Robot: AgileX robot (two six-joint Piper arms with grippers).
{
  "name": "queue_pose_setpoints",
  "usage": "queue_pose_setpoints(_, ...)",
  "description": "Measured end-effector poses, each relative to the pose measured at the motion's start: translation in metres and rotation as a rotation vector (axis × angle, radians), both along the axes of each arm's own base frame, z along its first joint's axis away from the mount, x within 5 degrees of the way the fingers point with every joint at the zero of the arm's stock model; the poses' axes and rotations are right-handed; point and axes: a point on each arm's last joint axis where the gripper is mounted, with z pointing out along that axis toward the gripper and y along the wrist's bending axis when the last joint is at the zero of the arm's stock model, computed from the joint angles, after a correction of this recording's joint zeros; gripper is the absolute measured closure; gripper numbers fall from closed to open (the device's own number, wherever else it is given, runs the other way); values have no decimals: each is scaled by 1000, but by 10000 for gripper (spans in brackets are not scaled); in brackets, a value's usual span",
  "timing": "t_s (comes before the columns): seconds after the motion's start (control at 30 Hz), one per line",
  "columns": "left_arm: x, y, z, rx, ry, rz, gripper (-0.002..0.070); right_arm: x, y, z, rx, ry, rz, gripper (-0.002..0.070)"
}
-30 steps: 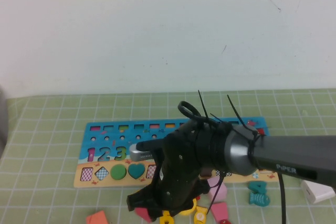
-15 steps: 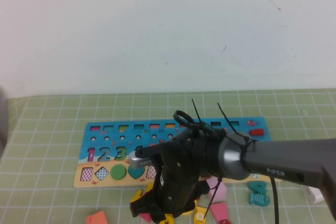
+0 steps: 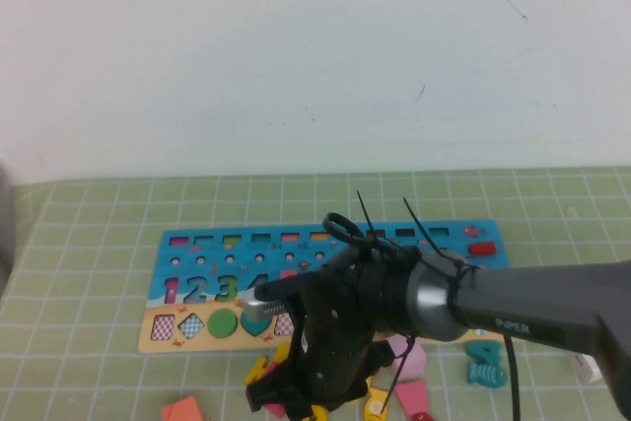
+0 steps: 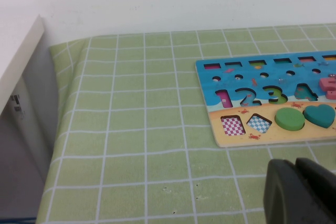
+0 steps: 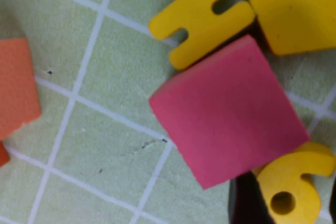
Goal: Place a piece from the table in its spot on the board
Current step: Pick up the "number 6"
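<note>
The yellow numeral "6" (image 5: 291,187) lies on the green grid cloth (image 5: 105,129), its top tucked under a pink square piece (image 5: 231,111). My right gripper (image 5: 291,205) is low over it and open, one dark finger (image 5: 244,203) against the 6's side and the other at the picture's edge. In the high view the right gripper (image 3: 301,403) is just in front of the blue numeral board (image 3: 197,244). The board also shows in the left wrist view (image 4: 247,74). My left gripper (image 4: 299,192) is shut and empty over bare cloth, in front of the board's left end.
A yellow H-like piece (image 5: 202,17), another yellow piece (image 5: 296,9) and an orange piece (image 5: 16,85) lie close to the 6. A teal fish (image 3: 485,372) and pink pieces (image 3: 412,396) lie to the right. A white ledge (image 4: 16,61) borders the cloth's left edge.
My right arm has moved left and lowered toward the loose pieces in front of the board. The board and pieces have not moved.
</note>
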Motion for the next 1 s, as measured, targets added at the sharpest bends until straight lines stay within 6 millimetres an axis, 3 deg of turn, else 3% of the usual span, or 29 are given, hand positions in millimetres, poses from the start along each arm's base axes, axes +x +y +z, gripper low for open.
queue_pose_setpoints(0.23,0,0,0,0,0,0,678,-1,0,-12,-19,29,-7,343)
queue_pose_setpoints(0.47,0,0,0,0,0,0,678,-1,0,-12,-17,29,-6,346)
queue_pose_setpoints(0.6,0,0,0,0,0,0,678,-2,0,-10,-39,49,9,394)
queue_pose_setpoints(0.73,0,0,0,0,0,0,678,0,1,-2,-89,66,117,400)
queue_pose_setpoints(1.0,0,0,0,0,0,0,678,18,21,44,-46,-17,184,400)
